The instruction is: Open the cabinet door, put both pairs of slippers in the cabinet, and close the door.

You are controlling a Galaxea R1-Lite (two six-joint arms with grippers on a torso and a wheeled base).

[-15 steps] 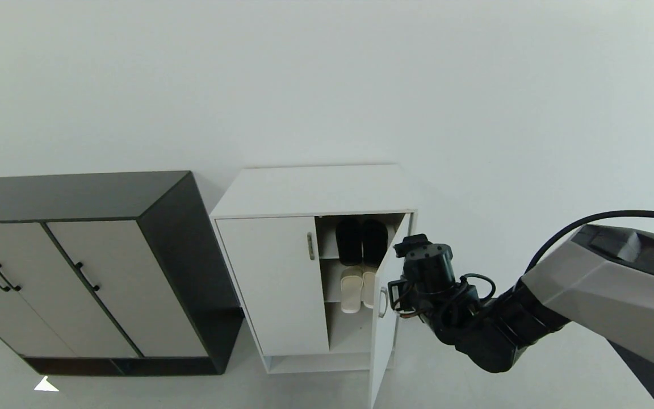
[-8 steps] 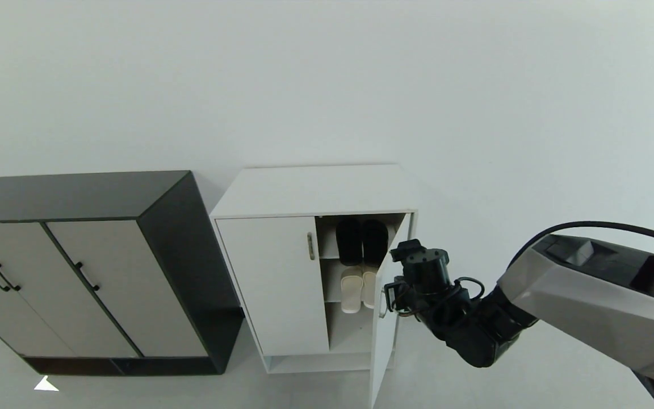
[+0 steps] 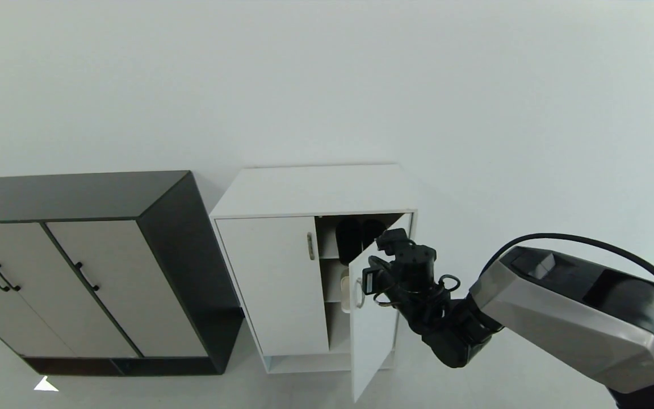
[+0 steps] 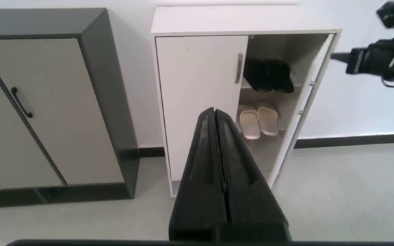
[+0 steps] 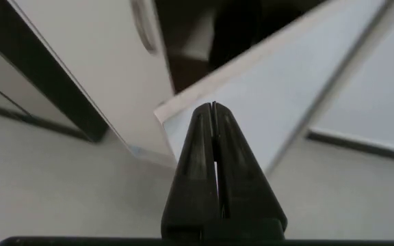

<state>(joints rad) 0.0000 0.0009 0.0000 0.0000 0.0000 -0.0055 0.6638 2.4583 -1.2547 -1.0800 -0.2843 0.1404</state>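
Vs 1 s ago: the right door point(image 3: 372, 329) has swung from edge-on to approx. half shut, outer face now showing. The right gripper point(image 3: 368, 281) has gone w/ it, leftward and in toward the white cabinet point(image 3: 315, 190). From the head view the door now covers most of the white slippers point(image 4: 258, 121), which were in plain sight before.

Containers, L to R:
- The dark cabinet point(image 3: 77, 196) is well left of the right gripper, all three of its doors shut.
- The white cabinet stands just beside it, left door point(image 3: 273, 284) shut.
- Top shelf, beyond and a bit above the right gripper: black slippers point(image 3: 349, 238), side by side.
- Middle shelf, behind the door edge at gripper level: the white slippers, also paired.

The right gripper's fingers are pressed together w/ nothing between them. It sits at the door's outer face just beside the door handle point(image 3: 357, 293), prob. touching the panel, though contact isn't clear. The left gripper point(image 4: 214, 116) is likewise closed tight and empty, well back from the white cabinet and pointing at it.
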